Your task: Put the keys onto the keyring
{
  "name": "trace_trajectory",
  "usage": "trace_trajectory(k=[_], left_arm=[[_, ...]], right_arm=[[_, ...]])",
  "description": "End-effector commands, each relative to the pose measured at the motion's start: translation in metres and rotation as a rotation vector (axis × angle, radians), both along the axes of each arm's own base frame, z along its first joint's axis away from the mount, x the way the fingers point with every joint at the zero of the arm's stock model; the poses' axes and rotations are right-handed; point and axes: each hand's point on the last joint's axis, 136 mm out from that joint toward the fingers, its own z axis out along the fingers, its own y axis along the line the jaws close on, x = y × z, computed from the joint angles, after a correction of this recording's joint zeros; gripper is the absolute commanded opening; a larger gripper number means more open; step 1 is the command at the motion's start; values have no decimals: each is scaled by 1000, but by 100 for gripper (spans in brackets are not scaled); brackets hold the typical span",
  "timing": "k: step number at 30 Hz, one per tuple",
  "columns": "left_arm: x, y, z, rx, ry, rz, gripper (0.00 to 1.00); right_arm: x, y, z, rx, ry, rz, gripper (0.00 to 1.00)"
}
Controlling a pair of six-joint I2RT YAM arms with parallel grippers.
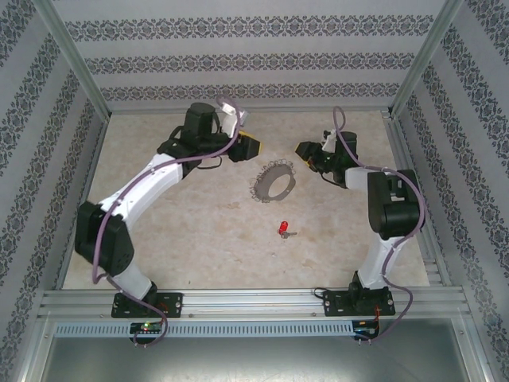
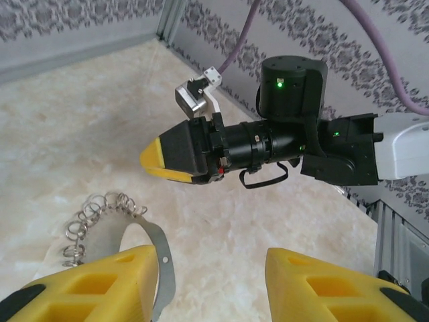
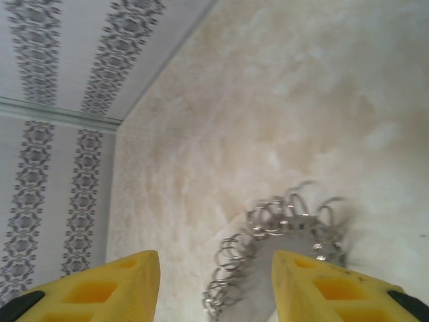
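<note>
The keyring (image 1: 273,181), a silvery loop fringed with small metal rings, lies flat mid-table. The key (image 1: 283,228), red-headed with a short grey blade, rests on the table nearer the arm bases, apart from the loop. My left gripper (image 1: 252,146) hovers just behind and left of the loop; in the left wrist view it is open (image 2: 209,268), with the keyring (image 2: 100,218) beside its left finger. My right gripper (image 1: 304,150) sits behind and right of the loop; it is open (image 3: 216,268), with the keyring (image 3: 281,231) below its right finger. Neither holds anything.
Patterned walls and aluminium posts (image 1: 75,72) enclose the pale marbled table (image 1: 199,231). A rail (image 1: 254,301) runs along the near edge by the bases. The right arm's wrist (image 2: 268,141) crosses the left wrist view, close ahead of the left fingers.
</note>
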Motion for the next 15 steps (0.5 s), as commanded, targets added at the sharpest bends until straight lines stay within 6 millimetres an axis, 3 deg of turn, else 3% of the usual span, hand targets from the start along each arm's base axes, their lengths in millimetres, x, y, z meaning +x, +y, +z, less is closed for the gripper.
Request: trace_trajectory(k=[1, 5, 8, 15], left_arm=[[8, -14, -28, 51, 86, -58, 45], [22, -26, -63, 117, 166, -110, 42], [33, -33, -76, 121, 187, -120, 42], [41, -35, -74, 90, 179, -89, 41]], right_arm=[[7, -8, -12, -30, 16, -18, 47], [4, -12, -23, -68, 42, -20, 47], [1, -13, -32, -120, 66, 5, 47], [-9, -7, -56, -276, 116, 89, 47]])
